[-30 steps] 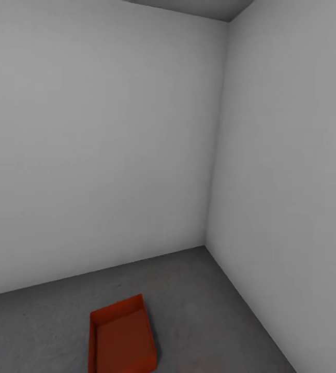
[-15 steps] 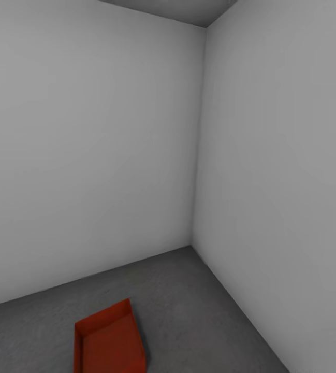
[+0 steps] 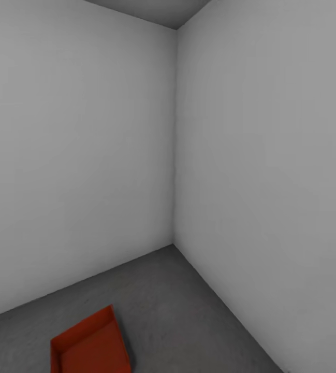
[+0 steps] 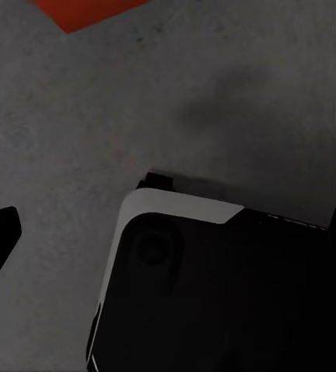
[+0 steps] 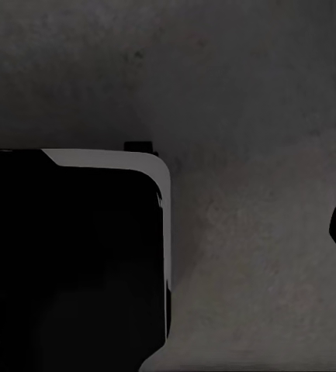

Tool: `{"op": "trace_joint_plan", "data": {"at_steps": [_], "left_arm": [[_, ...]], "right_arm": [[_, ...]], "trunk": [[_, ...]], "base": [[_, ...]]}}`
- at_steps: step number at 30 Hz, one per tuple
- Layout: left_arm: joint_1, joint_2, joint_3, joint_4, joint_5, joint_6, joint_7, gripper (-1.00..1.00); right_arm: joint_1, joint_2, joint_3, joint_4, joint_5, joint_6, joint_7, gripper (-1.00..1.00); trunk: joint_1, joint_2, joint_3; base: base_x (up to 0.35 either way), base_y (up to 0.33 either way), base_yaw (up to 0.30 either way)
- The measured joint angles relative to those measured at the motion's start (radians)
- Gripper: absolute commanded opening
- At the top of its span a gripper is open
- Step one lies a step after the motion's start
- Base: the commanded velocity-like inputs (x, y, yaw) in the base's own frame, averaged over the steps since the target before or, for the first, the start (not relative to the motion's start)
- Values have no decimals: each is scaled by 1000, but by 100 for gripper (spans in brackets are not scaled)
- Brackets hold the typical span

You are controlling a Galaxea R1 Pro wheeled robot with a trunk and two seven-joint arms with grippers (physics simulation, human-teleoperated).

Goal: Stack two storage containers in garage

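Head view: one orange-red rectangular open bin (image 3: 89, 346) rests on dark grey concrete floor (image 3: 178, 305); turning may clip it. Gripper openings: cannot tell.

The storage container (image 3: 87, 346) is plain orange-red. The floor (image 3: 183, 305) is dark grey, mottled concrete. The walls (image 3: 74, 155) are plain pale grey.

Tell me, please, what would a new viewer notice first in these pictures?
First, the orange-red storage container, open side up on the dark grey concrete floor at the head view's lower edge. Next, the bare corner where two pale grey walls meet above it. Both wrist views look down on concrete and the robot's dark base.
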Motion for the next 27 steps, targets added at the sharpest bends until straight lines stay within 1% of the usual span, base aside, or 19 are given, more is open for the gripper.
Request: {"op": "trace_joint_plan", "data": {"at_steps": [13,27], "left_arm": [[0,-7,0,1,6,0,4,100],[0,-7,1,2,7,0,10,100]], "right_arm": [[0,-4,-2,1,-2,8,6,100],[0,-6,-3,1,-3,7,7,100]], "trunk": [[0,0,0],[0,0,0]], "base": [[0,0,-286],[0,0,-292]]}}
